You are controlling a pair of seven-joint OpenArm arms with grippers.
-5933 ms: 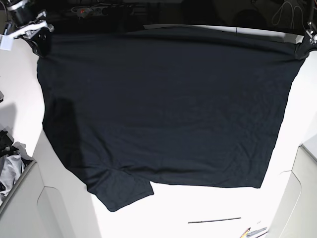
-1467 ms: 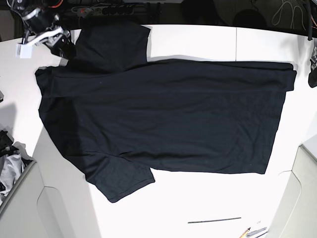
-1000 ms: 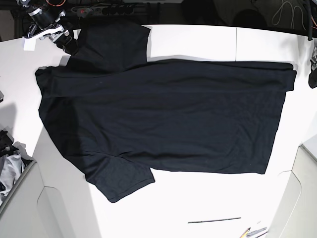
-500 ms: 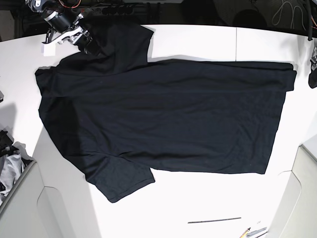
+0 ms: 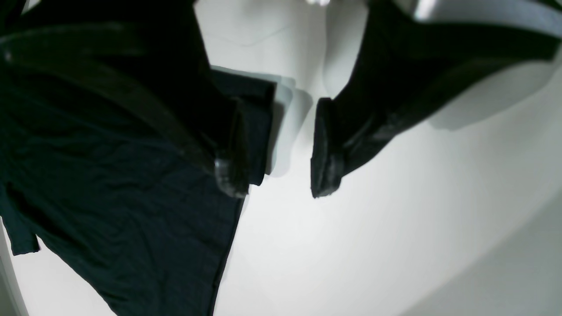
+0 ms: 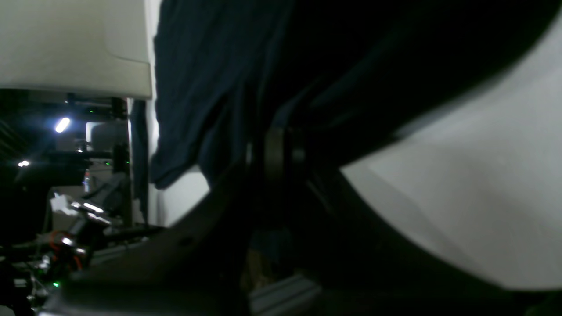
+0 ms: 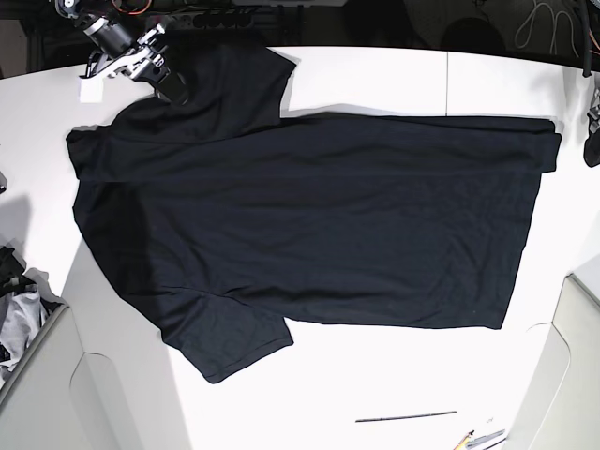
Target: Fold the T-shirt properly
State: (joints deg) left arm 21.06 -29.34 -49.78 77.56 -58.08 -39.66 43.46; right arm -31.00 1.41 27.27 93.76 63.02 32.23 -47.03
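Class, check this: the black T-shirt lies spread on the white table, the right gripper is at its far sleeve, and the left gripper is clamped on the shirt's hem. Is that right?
Not quite. The left gripper is not clamped on anything: the left wrist view shows its jaws apart over the bare white table, beside the hem. The rest holds: the T-shirt lies spread, with the right gripper at its far sleeve.

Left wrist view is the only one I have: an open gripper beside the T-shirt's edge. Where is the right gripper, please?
Observer: The right gripper is at the far sleeve of the T-shirt, at the opposite end of it.
Operator: Is it open?
Observer: No, it is shut, and sleeve fabric seems pinched in it.
Operator: And the other sleeve?
Observer: It lies flat on the table, with no gripper near.
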